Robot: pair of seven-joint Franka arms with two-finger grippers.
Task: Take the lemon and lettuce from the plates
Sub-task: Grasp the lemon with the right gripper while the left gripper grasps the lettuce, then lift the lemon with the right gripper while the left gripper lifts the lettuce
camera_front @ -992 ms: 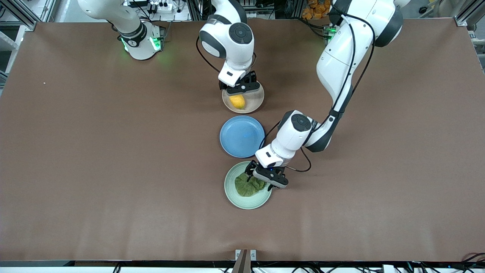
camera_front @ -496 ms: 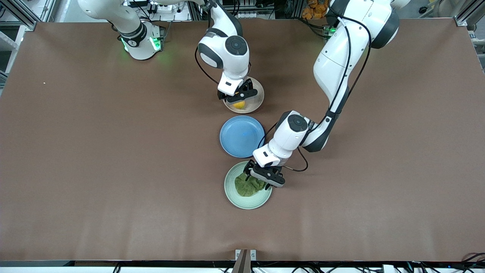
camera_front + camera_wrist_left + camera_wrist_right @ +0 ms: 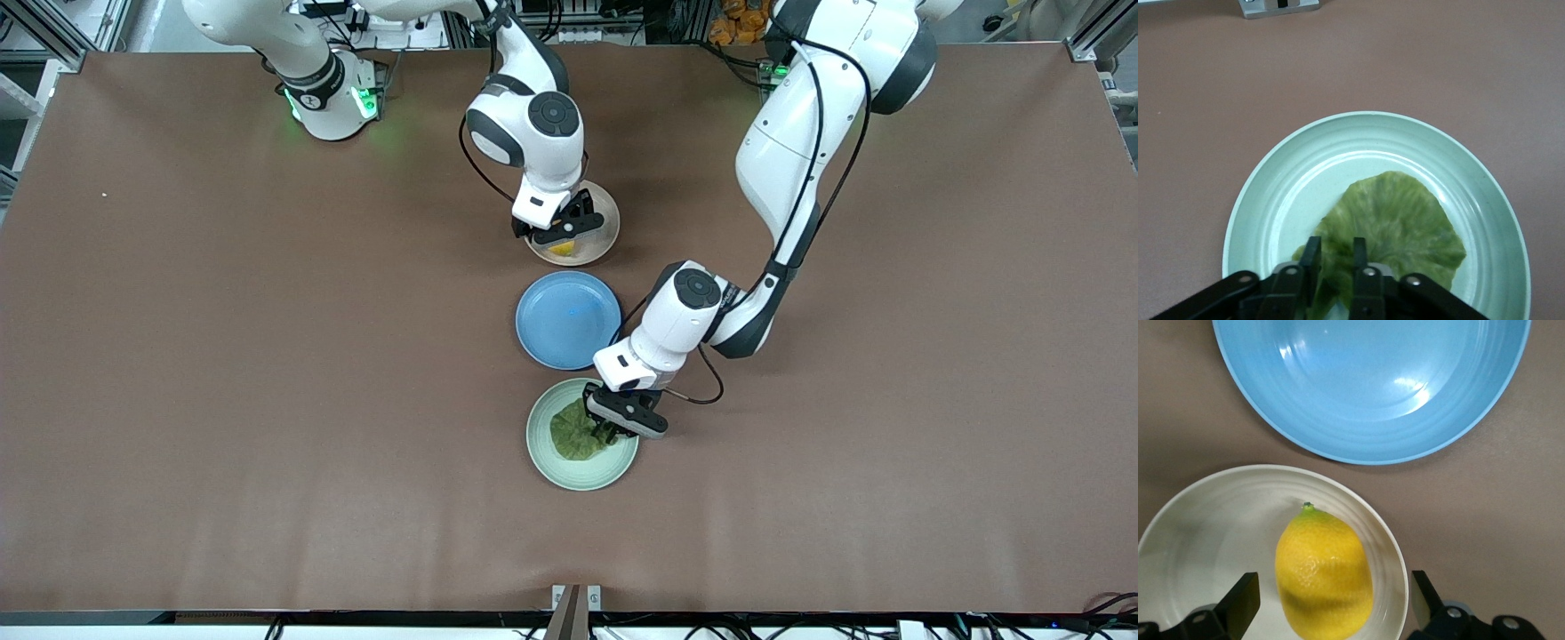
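Right gripper (image 3: 553, 233): low over the beige plate (image 3: 601, 233), which stands nearest the robots' bases in a line of three plates at mid-table. Its fingers (image 3: 1238, 603) are spread wide, one on each side of the lemon (image 3: 1323, 575) without touching it. The lemon lies on that plate (image 3: 1218, 533); in the front view only a yellow sliver (image 3: 562, 250) shows below the gripper.

Blue plate (image 3: 568, 319): sits between the other two plates, just apart from each. The right wrist view shows its rim (image 3: 1338, 453) close to the beige plate.

Left gripper (image 3: 610, 430): down on the mint green plate (image 3: 578, 476), the plate nearest the front camera, at the edge toward the left arm's end of the table. The left wrist view shows its fingers (image 3: 1313, 257) drawn close together, pinching a fold at the edge of the lettuce (image 3: 1395, 227). The leaf lies flat on the green plate (image 3: 1271, 180), spread over its middle (image 3: 573, 436).

Both fruit and leaf rest on their plates; neither is lifted.
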